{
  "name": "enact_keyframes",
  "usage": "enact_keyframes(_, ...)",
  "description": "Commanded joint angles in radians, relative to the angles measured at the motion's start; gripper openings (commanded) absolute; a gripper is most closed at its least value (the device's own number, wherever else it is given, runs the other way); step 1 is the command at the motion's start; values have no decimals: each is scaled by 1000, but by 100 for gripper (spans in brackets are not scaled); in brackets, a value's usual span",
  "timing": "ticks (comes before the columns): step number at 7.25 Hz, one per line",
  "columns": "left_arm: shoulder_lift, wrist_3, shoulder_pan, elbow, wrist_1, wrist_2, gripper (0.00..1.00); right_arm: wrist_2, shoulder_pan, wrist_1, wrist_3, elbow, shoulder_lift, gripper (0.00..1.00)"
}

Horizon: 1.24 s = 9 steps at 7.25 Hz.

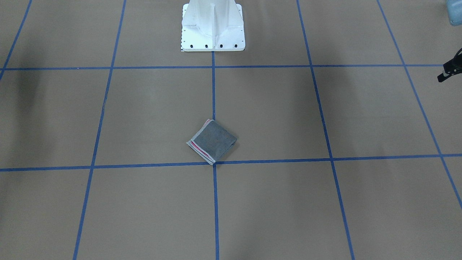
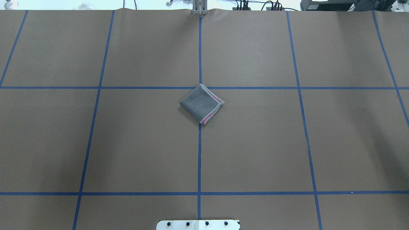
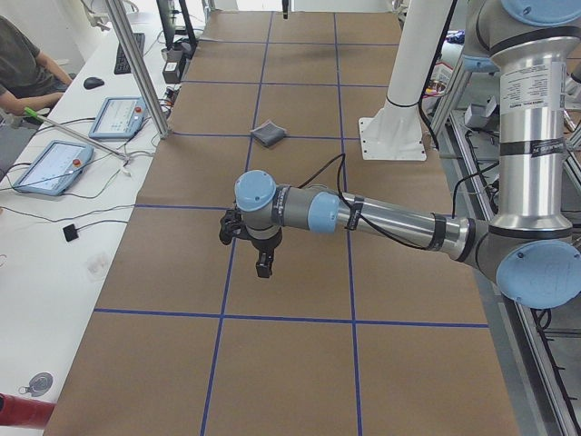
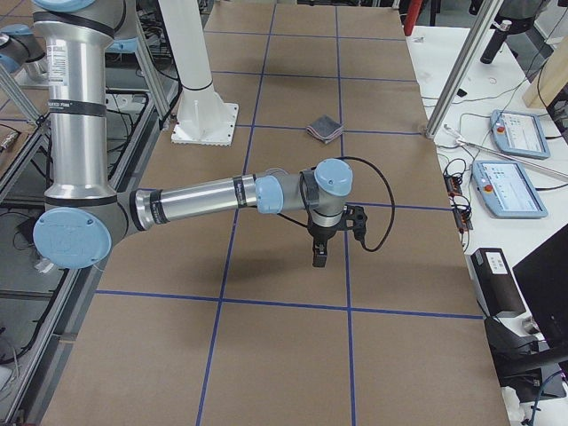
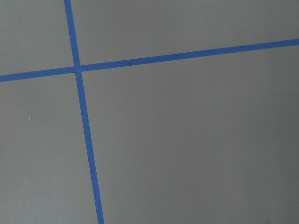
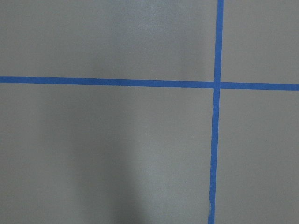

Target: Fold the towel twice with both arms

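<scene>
Bench [image 2: 96,143]: brown paper cover, marked into squares by blue tape [image 2: 199,153].
Left arm [image 3: 390,218]: stretched low over the bench, far out at 9 o'clock from the towel, outside the overhead view.
Right arm [image 4: 195,200]: mirrored, far out at 3 o'clock.
Pedestal [image 1: 213,29]: white, bolted down at 6 o'clock of the overhead view.
Towel [image 2: 199,103]: mid-bench on the centre tape line, a small diamond with the grey face up. Stacked hems and a pink sliver show along the sides facing 1 to 5 o'clock. Both folds look done.
Left gripper [image 3: 263,270]: points down at bare paper, well apart from the towel and holding nothing. I cannot tell how wide it stands.
Right gripper [image 4: 318,258]: likewise empty over bare paper, width not readable.
Risk: nothing weighs the terry layers down, so they may spring apart. The peeking pink suggests slightly uneven edges.
</scene>
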<state>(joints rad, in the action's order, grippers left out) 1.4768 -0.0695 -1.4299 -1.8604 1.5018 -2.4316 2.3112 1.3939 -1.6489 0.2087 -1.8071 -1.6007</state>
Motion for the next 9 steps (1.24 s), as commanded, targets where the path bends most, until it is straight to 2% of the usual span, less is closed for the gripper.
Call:
enact_keyframes(1,-3,2,-21,42,-2,-1,100,1,14,-5,0,0,-7,100)
enact_keyframes(3,-3,0,-69,78,-2,0,100,4,69,-5,0,41,-7,100)
enact_keyframes(9,0,4,-113,69,3,42,100,2,69,4,-2,51,-13,100)
